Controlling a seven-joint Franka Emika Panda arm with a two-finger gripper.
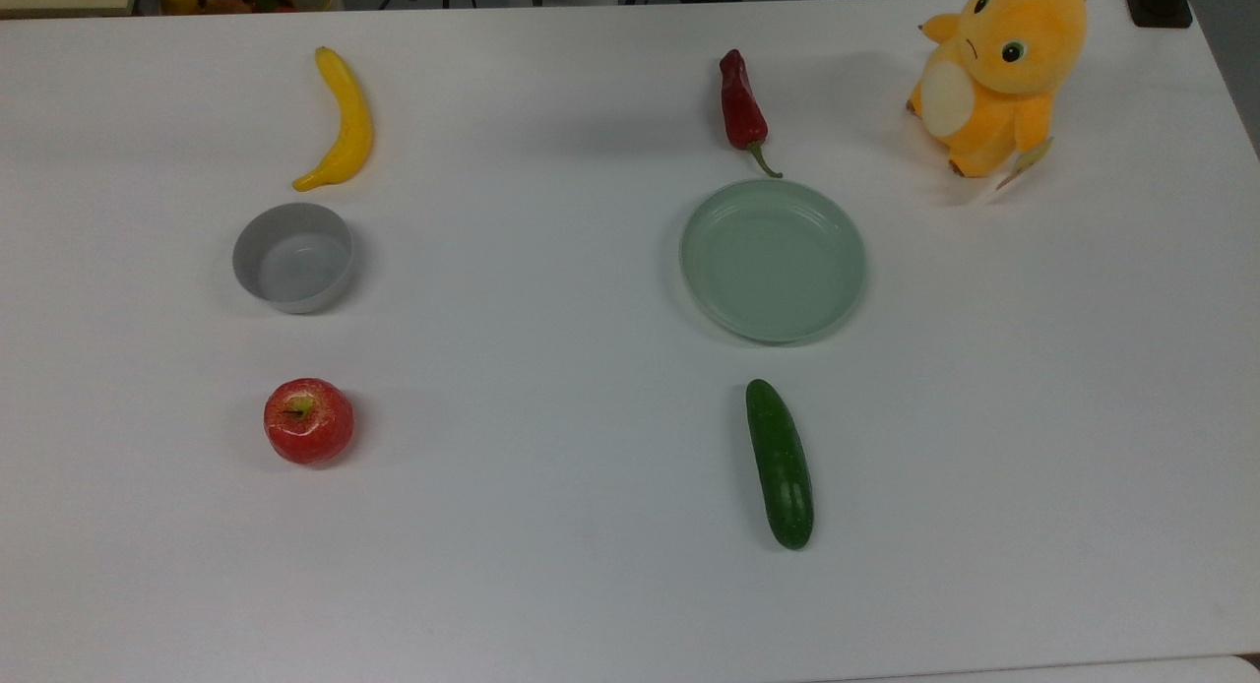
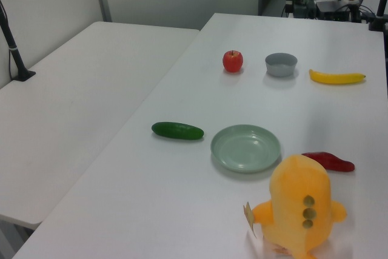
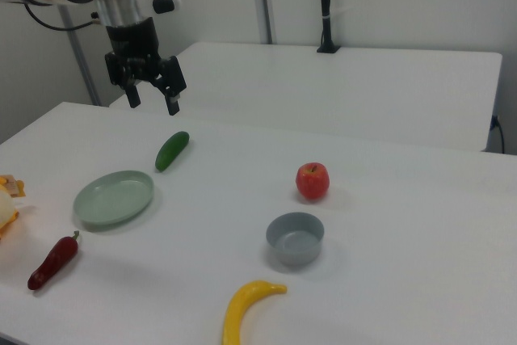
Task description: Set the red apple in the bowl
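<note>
White and matte, the surface carries everything, and a second white table stands beside it in the left view. Taking the bowl as landmark and reading the top view left to right: the bowl itself is light grey, straight-sided and holds nothing. The banana lies just above it in the picture, and the red apple sits upright below it, near but apart, stem dimple up. Well to the bowl's right comes the pale-green plate, also holding nothing, with the red chili above it, stem tip at the rim, and the cucumber below. Farthest right of the bowl stands an orange plush toy. In the right view the hand hangs above the cucumber, fingers spread, pinching nothing, far from the bowl and apple.
</note>
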